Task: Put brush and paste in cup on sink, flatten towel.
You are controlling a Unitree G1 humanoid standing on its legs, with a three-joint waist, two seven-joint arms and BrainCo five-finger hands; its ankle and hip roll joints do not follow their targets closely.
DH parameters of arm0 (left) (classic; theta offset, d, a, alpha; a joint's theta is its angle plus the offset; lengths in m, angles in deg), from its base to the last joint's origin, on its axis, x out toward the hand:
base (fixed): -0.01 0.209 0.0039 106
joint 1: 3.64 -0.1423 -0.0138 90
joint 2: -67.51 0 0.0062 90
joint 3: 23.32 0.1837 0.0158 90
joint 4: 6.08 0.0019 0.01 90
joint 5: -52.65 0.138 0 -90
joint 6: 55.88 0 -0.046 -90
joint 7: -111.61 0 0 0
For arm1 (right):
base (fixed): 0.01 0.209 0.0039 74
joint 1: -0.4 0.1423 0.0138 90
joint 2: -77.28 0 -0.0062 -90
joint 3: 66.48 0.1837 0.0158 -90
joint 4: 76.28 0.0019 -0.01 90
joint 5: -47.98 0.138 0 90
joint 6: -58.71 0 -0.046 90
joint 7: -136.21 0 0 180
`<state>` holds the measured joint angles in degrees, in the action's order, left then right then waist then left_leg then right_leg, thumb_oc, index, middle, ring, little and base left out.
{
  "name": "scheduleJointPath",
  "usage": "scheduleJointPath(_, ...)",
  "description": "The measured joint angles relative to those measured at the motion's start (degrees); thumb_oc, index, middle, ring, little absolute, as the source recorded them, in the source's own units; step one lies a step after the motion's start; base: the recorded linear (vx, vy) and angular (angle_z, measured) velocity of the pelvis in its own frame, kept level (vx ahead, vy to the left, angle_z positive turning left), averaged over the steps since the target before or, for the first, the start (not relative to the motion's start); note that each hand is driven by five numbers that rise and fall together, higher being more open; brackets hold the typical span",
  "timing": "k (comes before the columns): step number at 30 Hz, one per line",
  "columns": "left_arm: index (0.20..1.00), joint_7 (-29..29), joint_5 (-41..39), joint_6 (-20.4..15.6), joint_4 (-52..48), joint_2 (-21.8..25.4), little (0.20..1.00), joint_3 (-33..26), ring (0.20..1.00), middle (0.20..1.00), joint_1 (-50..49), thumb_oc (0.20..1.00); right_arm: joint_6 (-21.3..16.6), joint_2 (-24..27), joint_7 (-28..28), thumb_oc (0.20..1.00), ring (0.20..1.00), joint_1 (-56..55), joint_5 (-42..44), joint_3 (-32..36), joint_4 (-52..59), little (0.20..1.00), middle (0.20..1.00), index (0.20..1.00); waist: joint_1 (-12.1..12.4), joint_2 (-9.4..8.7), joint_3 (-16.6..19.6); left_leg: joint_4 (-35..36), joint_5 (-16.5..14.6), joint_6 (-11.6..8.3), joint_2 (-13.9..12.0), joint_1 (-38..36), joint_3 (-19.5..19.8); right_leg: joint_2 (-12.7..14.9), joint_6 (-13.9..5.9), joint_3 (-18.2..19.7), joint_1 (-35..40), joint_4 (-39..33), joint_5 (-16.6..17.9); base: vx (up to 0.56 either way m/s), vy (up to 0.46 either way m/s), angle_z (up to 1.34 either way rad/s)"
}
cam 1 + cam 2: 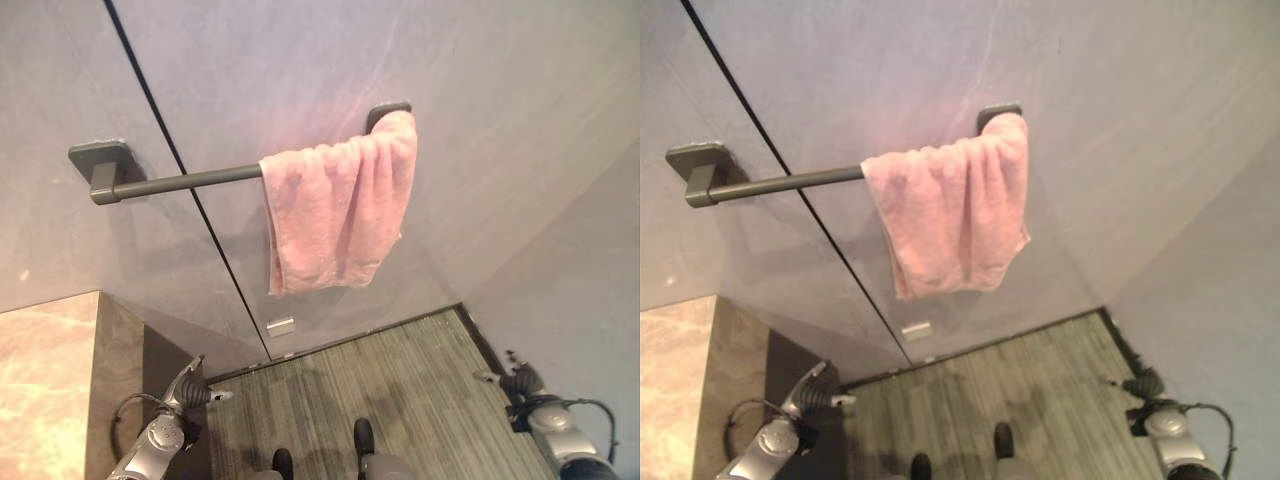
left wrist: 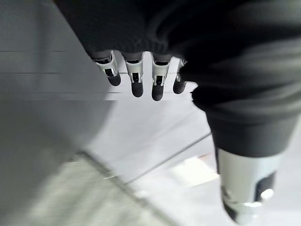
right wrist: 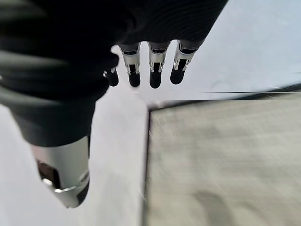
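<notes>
A pink towel point(image 1: 335, 210) hangs bunched up at the right end of a grey wall bar point(image 1: 190, 181), its folds crowded together and its lower edge uneven. The left half of the bar is bare. My left hand point(image 1: 188, 392) hangs low beside the counter, far below the towel, and its fingers point(image 2: 135, 77) are straight with nothing in them. My right hand point(image 1: 520, 381) hangs low at the right near the side wall, its fingers point(image 3: 155, 66) also straight and holding nothing.
A marble counter point(image 1: 50, 380) juts in at the lower left, close to my left arm. A dark seam point(image 1: 205, 230) runs down the grey wall. A small white plate point(image 1: 281, 326) sits low on the wall above the striped grey floor point(image 1: 400, 380).
</notes>
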<state>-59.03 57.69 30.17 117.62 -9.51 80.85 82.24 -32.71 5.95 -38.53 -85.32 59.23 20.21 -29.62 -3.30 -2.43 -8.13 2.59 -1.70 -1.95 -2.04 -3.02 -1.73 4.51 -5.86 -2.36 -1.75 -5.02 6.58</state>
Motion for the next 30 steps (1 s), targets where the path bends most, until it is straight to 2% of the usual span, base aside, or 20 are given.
scheduleJointPath(2,1.0,-1.1,-0.7,0.1,-3.9,0.4,1.0,-0.5,1.0,1.0,-0.5,1.0,-0.2,0.7,-0.6,1.0,1.0,0.7,1.6,0.2,2.6,1.0,1.0,1.0,0.5,0.01,0.1,0.1,0.4,-1.05,-1.9,0.1,1.0,-1.9,1.16,-1.2,-0.1,0.0,0.1,0.08,-0.147,0.15)
scheduleJointPath(4,1.0,-1.6,-0.9,0.2,-7.7,0.7,1.0,-0.6,1.0,1.0,-0.4,1.0,-0.1,1.4,-1.2,1.0,1.0,1.4,3.1,0.1,3.1,1.0,1.0,1.0,0.8,-0.02,0.2,0.5,0.7,-2.1,-2.7,0.0,1.8,-2.8,1.46,-2.1,0.2,0.0,-0.1,0.05,-0.099,0.24)
scheduleJointPath(11,1.0,-2.3,-5.3,-1.3,-14.9,3.8,1.0,-1.8,1.0,1.0,1.6,1.0,-0.2,3.7,-5.2,1.0,1.0,9.0,10.8,-2.8,5.1,1.0,1.0,1.0,2.1,0.61,0.3,0.8,1.2,-2.95,-3.8,0.0,3.1,-3.5,2.34,-3.3,1.0,-0.5,-0.8,0.04,-0.092,0.09)
scheduleJointPath(13,1.0,-3.3,-7.6,-1.9,-17.5,5.8,1.0,-2.3,1.0,1.0,2.5,1.0,-0.1,5.5,-8.1,1.0,1.0,13.0,14.1,-7.2,5.8,1.0,1.0,1.0,2.8,1.02,0.3,1.1,1.4,-3.21,-3.9,0.1,3.6,-3.6,2.4,-3.6,0.9,-0.5,-0.7,0.02,-0.048,0.08)
scheduleJointPath(16,1.0,-4.1,-12.0,-2.0,-18.7,5.8,1.0,-2.1,1.0,1.0,4.3,1.0,0.3,6.4,-10.8,1.0,1.0,18.8,17.2,-12.7,5.9,1.0,1.0,1.0,3.2,1.54,0.4,1.6,1.9,-3.53,-3.9,0.1,4.4,-3.6,2.54,-4.5,0.8,-0.5,-0.8,0.03,-0.055,0.14)
scheduleJointPath(18,1.0,-4.7,-14.7,-2.0,-19.4,5.8,1.0,-1.3,1.0,1.0,5.4,1.0,1.6,6.4,-12.1,1.0,1.0,24.4,19.0,-18.9,5.4,1.0,1.0,1.0,3.5,1.58,0.4,1.6,1.9,-3.58,-4.0,0.1,4.3,-3.7,2.58,-4.4,0.7,-0.5,-0.8,0.02,-0.04,0.0)
scheduleJointPath(20,1.0,-5.7,-18.5,-2.4,-19.5,4.9,1.0,0.7,1.0,1.0,8.5,1.0,1.8,6.1,-13.8,1.0,1.0,28.8,20.2,-21.9,5.7,1.0,1.0,1.0,4.3,1.6,0.4,1.6,2.0,-3.67,-4.1,0.2,4.4,-3.8,2.6,-4.5,0.7,-0.5,-0.8,0.02,-0.034,0.03)
scheduleJointPath(22,1.0,-6.0,-20.8,-2.8,-19.5,4.2,1.0,0.8,1.0,1.0,9.4,1.0,1.8,5.6,-14.4,1.0,1.0,31.4,20.2,-23.3,5.7,1.0,1.0,1.0,4.4,1.59,0.4,1.7,2.0,-3.67,-4.1,0.3,4.4,-3.8,2.61,-4.5,0.6,-0.5,-0.8,0.0,0.0,0.0)
scheduleJointPath(26,1.0,-7.0,-26.3,-2.8,-19.5,3.8,1.0,5.0,1.0,1.0,14.2,1.0,2.6,3.3,-14.2,1.0,1.0,34.7,21.2,-26.3,4.7,1.0,1.0,1.0,4.0,1.55,0.4,1.8,2.0,-3.66,-4.0,1.3,4.3,-3.7,3.4,-4.5,-0.5,-0.1,-0.2,0.01,-0.004,-0.03)
scheduleJointPath(30,1.0,-7.6,-29.3,-2.9,-19.1,-0.1,1.0,8.4,1.0,1.0,20.2,1.0,3.2,-0.7,-14.1,1.0,1.0,36.0,21.7,-28.8,4.5,1.0,1.0,1.0,3.7,1.61,0.4,1.8,2.0,-3.7,-4.2,1.2,4.2,-4.0,3.5,-4.4,-0.5,0.0,-0.1,0.01,-0.003,-0.01)
